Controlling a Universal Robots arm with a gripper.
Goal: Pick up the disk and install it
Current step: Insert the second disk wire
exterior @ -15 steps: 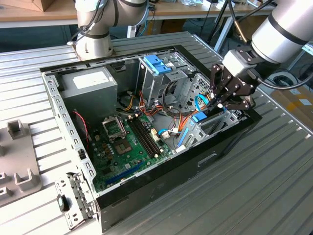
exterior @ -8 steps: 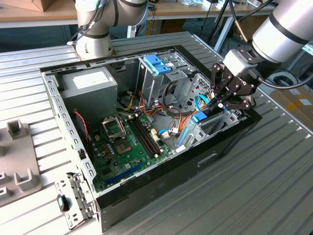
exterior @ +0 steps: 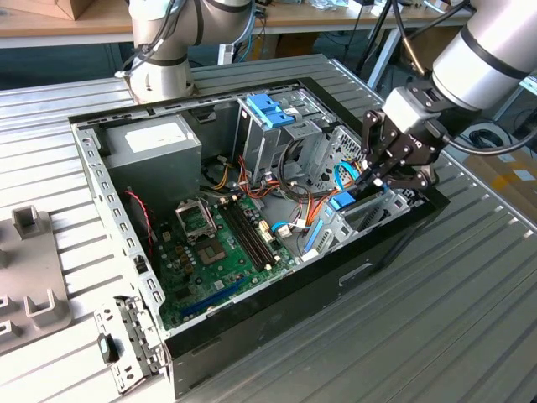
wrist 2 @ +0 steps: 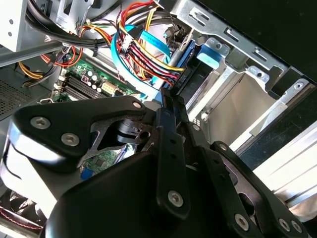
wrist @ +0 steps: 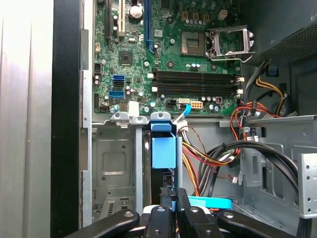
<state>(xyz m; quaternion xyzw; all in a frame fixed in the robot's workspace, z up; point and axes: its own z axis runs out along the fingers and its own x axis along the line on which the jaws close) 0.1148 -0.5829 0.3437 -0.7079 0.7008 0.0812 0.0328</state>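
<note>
- 1 gripper [exterior: 369, 178] sits low over the drive bay [exterior: 369, 214] at the corner of the computer case [exterior: 277, 285] nearest the exterior view's right; in both wrist views its 2 black fingers [wrist: 171, 198] stand pressed together, closed on the blue edge of the disk [wrist: 163, 148].
- The disk stands on edge inside the drive bay, its blue carrier frame up and its body down in the slot beside the bay's bare metal wall [wrist: 114, 163]. I judge it mostly seated, since little beyond the frame rises above the bay's rim. Holding it by the thin top edge keeps the fingers clear of the bay's walls.
- The arm [exterior: 487, 50] reaches in from the exterior view's upper right, wrist tipped downward, so the fingers point nearly straight into the bay, along the slot's own line.
- Just beyond the drive bay, a bundle of red, yellow and orange cables [wrist 2: 143, 49] and a blue ribbon [wrist 2: 148, 42] crowd the space. They lie close to the slot, and I judge they could snag.
- Farther from the drive bay lies the green motherboard [wrist: 163, 49] with its 4 dark memory slots [wrist: 193, 82] and open processor socket [wrist: 228, 42].
- Farthest from the drive bay, at the case's opposite end, sits the grey power supply [exterior: 155, 147] with a white sticker, with a second blue latch [exterior: 270, 109] on the upper cage.
</note>
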